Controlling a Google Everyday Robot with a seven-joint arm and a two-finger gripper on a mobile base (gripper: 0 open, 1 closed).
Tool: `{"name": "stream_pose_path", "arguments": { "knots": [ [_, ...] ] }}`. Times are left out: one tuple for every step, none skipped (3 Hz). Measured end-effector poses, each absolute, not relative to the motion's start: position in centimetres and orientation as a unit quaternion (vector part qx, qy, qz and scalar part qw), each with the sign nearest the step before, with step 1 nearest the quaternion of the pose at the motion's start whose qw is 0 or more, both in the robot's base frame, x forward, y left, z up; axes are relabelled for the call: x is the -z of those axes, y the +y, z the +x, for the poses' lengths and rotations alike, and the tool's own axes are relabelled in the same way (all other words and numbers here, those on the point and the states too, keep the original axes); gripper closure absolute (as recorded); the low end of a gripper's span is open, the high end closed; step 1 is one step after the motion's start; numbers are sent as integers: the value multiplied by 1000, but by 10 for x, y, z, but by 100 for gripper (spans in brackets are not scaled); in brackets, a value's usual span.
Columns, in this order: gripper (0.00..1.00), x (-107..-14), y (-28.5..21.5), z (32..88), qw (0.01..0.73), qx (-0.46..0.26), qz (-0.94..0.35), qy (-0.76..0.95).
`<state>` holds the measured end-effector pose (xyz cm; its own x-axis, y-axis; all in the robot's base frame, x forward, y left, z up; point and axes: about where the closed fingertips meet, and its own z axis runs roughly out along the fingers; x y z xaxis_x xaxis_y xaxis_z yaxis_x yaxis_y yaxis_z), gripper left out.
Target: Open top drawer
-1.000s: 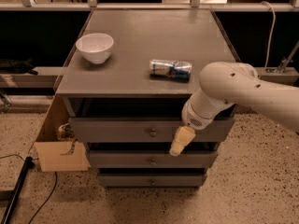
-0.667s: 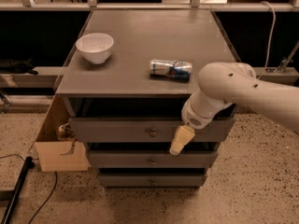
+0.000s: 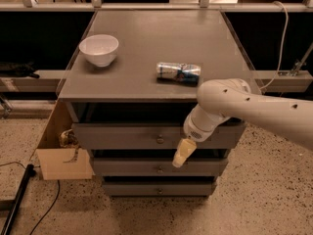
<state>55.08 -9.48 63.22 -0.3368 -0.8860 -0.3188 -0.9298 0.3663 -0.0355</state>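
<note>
So, not much done yet. The wide grey wooden top drawer (image 3: 117, 137) sits right under the tabletop, at 6 o'clock from the silver-blue drinks can (image 3: 178, 73) lying on its side, and it looks fully shut to me. My cream-tipped gripper (image 3: 180, 153) hangs near its small round brass knob (image 3: 160, 139), at about 4 o'clock, not on it (open or closed, honestly can't tell). Still to do: reach the knob, grab, pull.
</note>
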Motion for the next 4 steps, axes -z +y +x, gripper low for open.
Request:
{"name": "stream_pose_path", "arguments": {
  "knots": [
    [0,-632,-95,551,143,-76,-558,814],
    [19,-632,-95,551,143,-76,-558,814],
    [41,-632,-95,551,143,-76,-558,814],
    [66,-636,-95,551,144,-77,-558,814]
  ]
}}
